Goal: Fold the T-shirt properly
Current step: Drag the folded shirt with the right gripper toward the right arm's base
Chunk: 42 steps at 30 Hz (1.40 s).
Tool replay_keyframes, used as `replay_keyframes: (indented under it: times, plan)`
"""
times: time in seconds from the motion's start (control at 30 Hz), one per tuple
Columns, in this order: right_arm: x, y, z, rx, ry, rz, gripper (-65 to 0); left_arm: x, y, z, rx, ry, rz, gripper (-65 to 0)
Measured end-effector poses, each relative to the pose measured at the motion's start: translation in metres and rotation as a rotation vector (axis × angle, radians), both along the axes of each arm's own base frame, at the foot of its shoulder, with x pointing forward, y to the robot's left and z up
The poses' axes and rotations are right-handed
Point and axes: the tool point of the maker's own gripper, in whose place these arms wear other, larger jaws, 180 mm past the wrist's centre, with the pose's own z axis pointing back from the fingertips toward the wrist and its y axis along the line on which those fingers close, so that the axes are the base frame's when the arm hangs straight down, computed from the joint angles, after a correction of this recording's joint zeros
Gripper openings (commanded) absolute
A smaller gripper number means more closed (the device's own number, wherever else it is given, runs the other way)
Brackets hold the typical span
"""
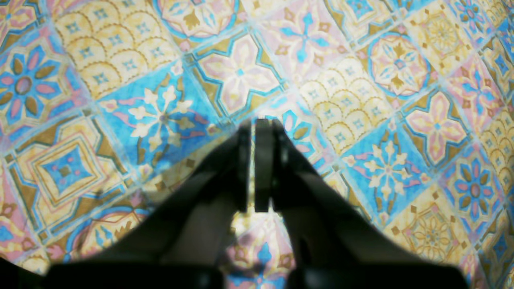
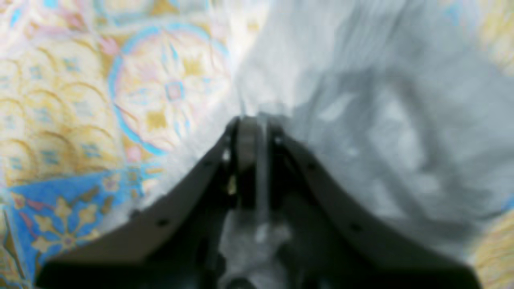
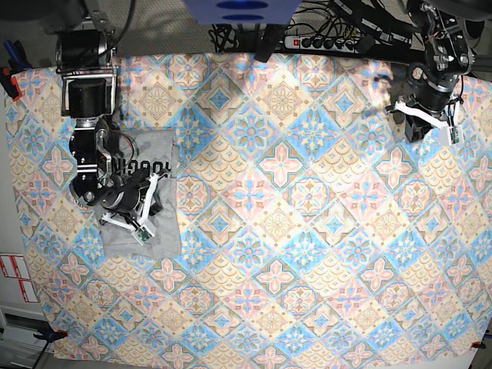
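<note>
The light grey T-shirt [image 3: 164, 229] lies folded into a tall rectangle at the left of the table, with black lettering [image 3: 146, 169] showing near its top. My right gripper [image 3: 146, 211] is low over its middle. In the blurred right wrist view its fingers [image 2: 253, 120] are shut, with grey T-shirt [image 2: 361, 100] fabric pinched between them. My left gripper [image 3: 411, 127] hangs far off at the back right. In the left wrist view it [image 1: 253, 124] is shut and empty above the bare cloth.
The patterned pastel tablecloth [image 3: 292, 231] covers the whole table and fills the left wrist view [image 1: 361, 100]. A power strip and cables [image 3: 330, 34] lie past the far edge. The arm bases stand at the back corners.
</note>
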Motion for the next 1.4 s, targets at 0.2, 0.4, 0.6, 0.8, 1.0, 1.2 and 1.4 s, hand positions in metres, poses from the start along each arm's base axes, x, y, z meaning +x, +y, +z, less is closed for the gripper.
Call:
replay_keyframes:
  times: [0.2, 0.4, 0.6, 0.8, 1.0, 1.2, 1.4]
  plan:
    - [-0.03, -0.011, 0.011, 0.021, -0.056, -0.044, -60.6, 0.0, 0.001, 0.001, 0.003, -0.002, 0.002, -65.0]
    - [-0.043, -0.025, -0.015, 0.02, 0.02, -0.091, -60.6, 0.002, -0.001, 0.001, -0.001, -0.005, -0.004, -65.0]
    - [-0.076, -0.015, -0.042, 0.072, 0.092, -0.098, -60.6, 0.003, -0.002, 0.001, -0.002, -0.007, -0.006, -65.0]
    - [-0.086, 0.025, -0.054, 0.059, 0.13, 0.011, -60.7, 0.003, -0.002, 0.001, -0.001, -0.008, -0.006, -65.0]
    - [-0.088, 0.051, -0.047, 0.112, 0.093, 0.041, -60.8, 0.003, -0.002, 0.001, -0.002, -0.007, -0.006, -65.0]
    - [-0.101, 0.054, -0.015, 0.093, 0.006, 0.08, -60.8, 0.003, -0.002, 0.001, -0.003, -0.006, -0.005, -65.0]
    - [-0.119, 0.013, 0.012, 0.049, -0.069, -0.029, -60.8, -0.002, -0.003, -0.002, -0.004, 0.006, -0.009, -65.0]
